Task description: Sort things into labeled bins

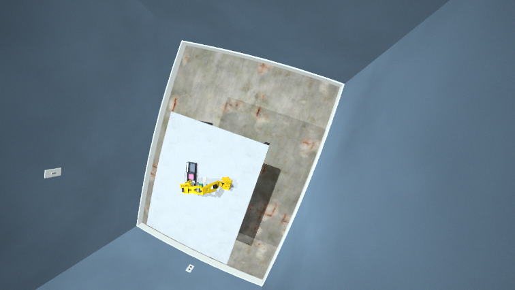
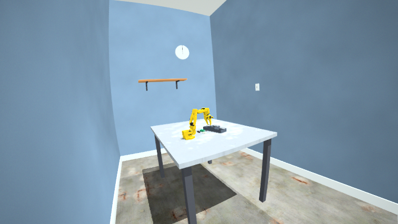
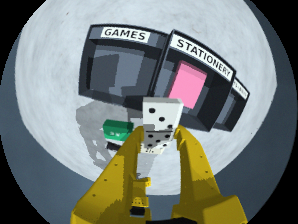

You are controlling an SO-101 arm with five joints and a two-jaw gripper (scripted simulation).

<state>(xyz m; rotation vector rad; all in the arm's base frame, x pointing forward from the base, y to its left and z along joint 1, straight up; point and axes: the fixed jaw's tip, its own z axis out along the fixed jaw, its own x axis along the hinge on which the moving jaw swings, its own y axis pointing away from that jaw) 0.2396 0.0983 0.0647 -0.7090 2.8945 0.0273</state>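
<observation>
My gripper [image 3: 158,141] [image 1: 184,187] [image 2: 208,120] is shut on a white domino with black dots [image 3: 161,115] and holds it above the table, just in front of the row of dark bins [image 1: 192,167] [image 2: 215,129]. In the wrist view the domino hangs before the wall between the bin labelled GAMES [image 3: 120,63], which looks empty, and the bin labelled STATIONERY [image 3: 214,106], which holds a pink flat thing [image 3: 188,83] [image 1: 190,175]. A small green thing [image 3: 116,128] [image 2: 200,130] lies on the table left of the fingers, in front of the GAMES bin.
A third bin [image 3: 234,108] stands right of STATIONERY; its label is too small to read. The arm's yellow base [image 1: 227,182] [image 2: 188,134] stands on the white table [image 1: 201,223] [image 2: 222,144]. The table edges are far from the bins.
</observation>
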